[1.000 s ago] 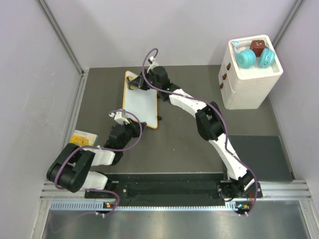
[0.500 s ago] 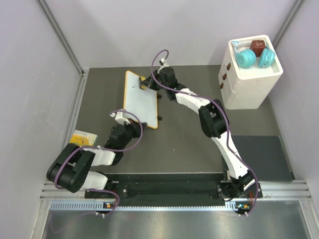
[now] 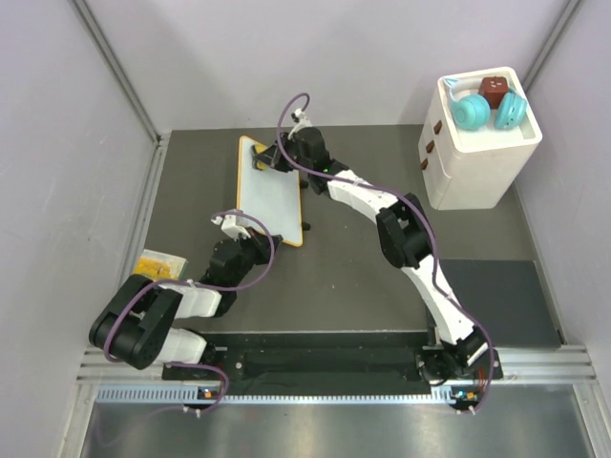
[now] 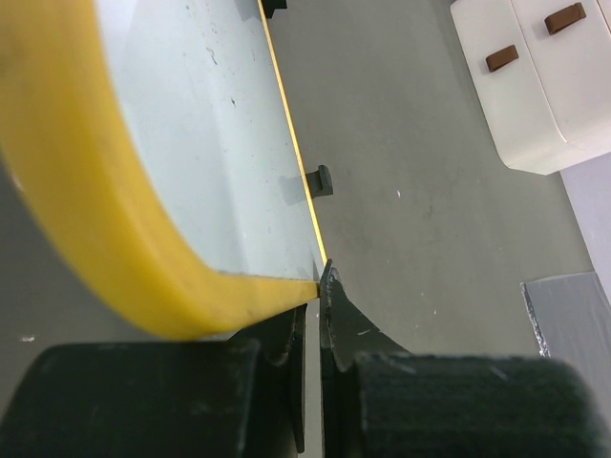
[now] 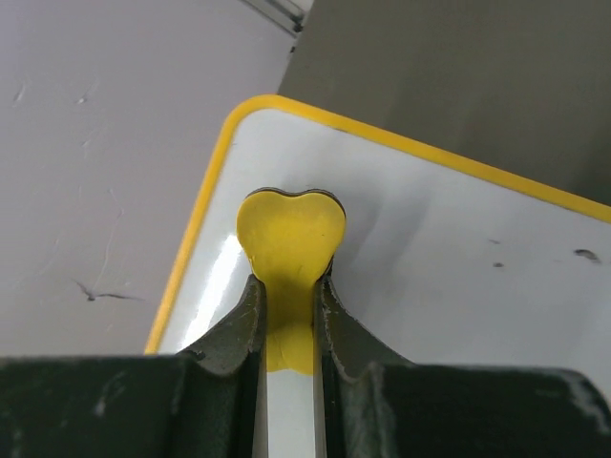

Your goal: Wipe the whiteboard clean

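Note:
The whiteboard [image 3: 269, 196], white with a thin yellow frame, lies on the dark table left of centre. My right gripper [image 3: 275, 160] reaches over its far end, shut on a yellow bone-shaped piece [image 5: 291, 229] that presses on the board's far left corner [image 5: 449, 258]. A few small black marks [image 5: 584, 255] show to the right of that piece. My left gripper [image 3: 256, 232] is at the board's near end. In the left wrist view its jaws [image 4: 320, 286] are shut on the yellow frame edge of the whiteboard [image 4: 200, 143].
A white drawer unit [image 3: 477, 143] stands at the back right, with teal headphones [image 3: 487, 110] and a brown cube [image 3: 494, 89] on top. A yellow packet [image 3: 158, 262] lies near the left wall. A darker mat [image 3: 496, 301] covers the near right. A black foot [image 4: 325, 179] sticks out from the board's right edge.
My right gripper slid the yellow piece rightward along the board's far end, then back toward the left corner. The left arm and the board stayed put.

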`<action>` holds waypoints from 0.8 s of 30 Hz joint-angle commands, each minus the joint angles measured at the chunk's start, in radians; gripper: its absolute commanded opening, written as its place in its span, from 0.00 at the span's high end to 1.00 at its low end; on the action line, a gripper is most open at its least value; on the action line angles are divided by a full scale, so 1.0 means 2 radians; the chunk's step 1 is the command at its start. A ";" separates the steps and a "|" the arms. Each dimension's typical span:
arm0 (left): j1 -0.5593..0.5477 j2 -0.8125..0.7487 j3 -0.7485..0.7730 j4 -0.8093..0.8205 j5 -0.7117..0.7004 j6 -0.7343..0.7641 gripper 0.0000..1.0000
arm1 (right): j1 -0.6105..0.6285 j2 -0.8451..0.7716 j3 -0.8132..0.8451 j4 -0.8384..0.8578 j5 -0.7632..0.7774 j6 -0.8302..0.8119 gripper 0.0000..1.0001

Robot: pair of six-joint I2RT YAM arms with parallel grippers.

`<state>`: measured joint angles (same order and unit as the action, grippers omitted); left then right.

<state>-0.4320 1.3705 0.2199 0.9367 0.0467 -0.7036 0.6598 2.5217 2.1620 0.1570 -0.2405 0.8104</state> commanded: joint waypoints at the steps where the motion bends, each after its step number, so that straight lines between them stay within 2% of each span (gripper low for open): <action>1: -0.016 0.000 -0.010 -0.027 0.041 0.046 1.00 | 0.041 -0.026 0.026 -0.007 -0.030 -0.009 1.00; 10: -0.016 0.000 -0.012 -0.026 0.040 0.047 1.00 | 0.044 -0.017 0.029 0.020 -0.021 -0.002 1.00; 16: -0.016 0.000 -0.012 -0.025 0.043 0.047 1.00 | 0.037 -0.001 0.036 0.008 0.027 -0.001 1.00; 24: -0.017 0.000 -0.013 -0.024 0.043 0.047 1.00 | 0.018 0.016 0.046 -0.016 0.040 -0.007 1.00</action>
<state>-0.4358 1.3701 0.2180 0.9428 0.0479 -0.6930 0.7036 2.5145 2.2143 0.1612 -0.1890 0.8127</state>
